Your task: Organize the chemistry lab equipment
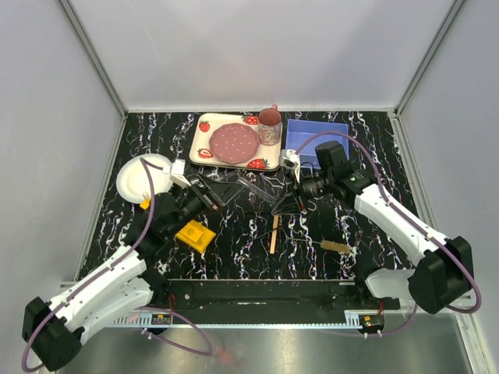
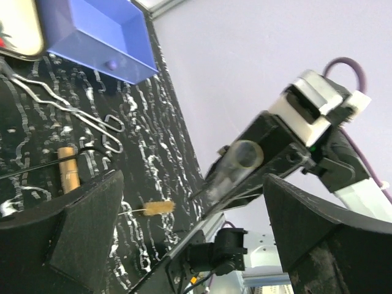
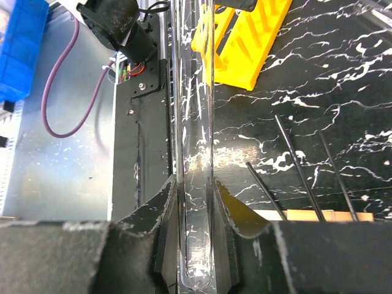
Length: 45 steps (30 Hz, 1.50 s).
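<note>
My right gripper [image 1: 296, 196] [image 3: 196, 208] is shut on a clear glass tube [image 3: 196, 122] and holds it above the table, its open end toward the yellow rack [image 3: 245, 43]. The left wrist view shows that tube [image 2: 236, 165] held in the right gripper. The yellow rack [image 1: 195, 235] lies just in front of my left gripper [image 1: 203, 195] [image 2: 196, 233], which is open and empty. The wire tongs [image 2: 73, 110], the wooden stick [image 1: 274, 232] [image 2: 68, 166] and the tan-bristled brush [image 1: 337, 246] [image 2: 156, 208] lie on the table.
A blue bin [image 1: 316, 139] [image 2: 98, 37] stands at the back right. A strawberry-print tray [image 1: 204, 134] with a pink plate and cup is at the back centre. A round white plate [image 1: 140, 178] lies at the left. Thin dark wires [image 3: 294, 165] lie beside the stick [image 3: 324, 215].
</note>
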Motion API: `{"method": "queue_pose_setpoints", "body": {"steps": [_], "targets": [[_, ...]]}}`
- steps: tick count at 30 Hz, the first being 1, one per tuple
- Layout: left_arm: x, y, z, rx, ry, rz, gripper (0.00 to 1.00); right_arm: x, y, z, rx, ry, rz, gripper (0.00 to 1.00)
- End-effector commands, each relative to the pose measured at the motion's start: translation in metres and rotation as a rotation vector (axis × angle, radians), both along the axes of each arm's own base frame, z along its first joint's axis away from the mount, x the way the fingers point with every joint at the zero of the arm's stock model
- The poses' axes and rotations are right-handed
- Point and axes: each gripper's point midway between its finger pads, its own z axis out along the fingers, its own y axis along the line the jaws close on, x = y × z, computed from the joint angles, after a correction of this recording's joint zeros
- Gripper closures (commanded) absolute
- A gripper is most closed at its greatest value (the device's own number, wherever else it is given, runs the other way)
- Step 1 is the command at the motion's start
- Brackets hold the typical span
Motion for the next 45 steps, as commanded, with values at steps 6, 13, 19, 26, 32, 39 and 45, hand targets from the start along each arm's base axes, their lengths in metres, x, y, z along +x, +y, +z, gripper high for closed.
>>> {"method": "queue_pose_setpoints", "body": {"steps": [6, 13, 19, 26, 32, 39, 45], "targets": [[0.012, -0.039, 0.079, -0.152, -0.158, 0.008, 0.10, 0.001, 0.008, 0.007, 0.078, 0.084, -0.013, 0.85], [0.020, -0.043, 0.068, -0.018, -0.124, 0.039, 0.26, 0.003, 0.005, 0.003, 0.086, 0.090, -0.026, 0.84], [0.022, -0.041, 0.065, 0.068, -0.116, 0.046, 0.39, 0.002, 0.005, 0.000, 0.086, 0.087, -0.026, 0.83], [0.020, -0.055, 0.055, 0.130, -0.081, -0.028, 0.43, 0.004, 0.005, 0.002, 0.089, 0.082, -0.025, 0.83], [0.019, -0.057, 0.055, 0.141, -0.082, -0.040, 0.52, 0.004, 0.006, -0.001, 0.089, 0.085, -0.022, 0.83], [0.018, -0.060, 0.055, 0.145, -0.079, -0.057, 0.66, 0.004, 0.006, -0.002, 0.087, 0.081, -0.024, 0.83], [0.016, -0.056, 0.052, 0.154, -0.075, -0.055, 0.81, 0.008, 0.003, -0.002, 0.080, 0.068, -0.045, 0.67]]}}
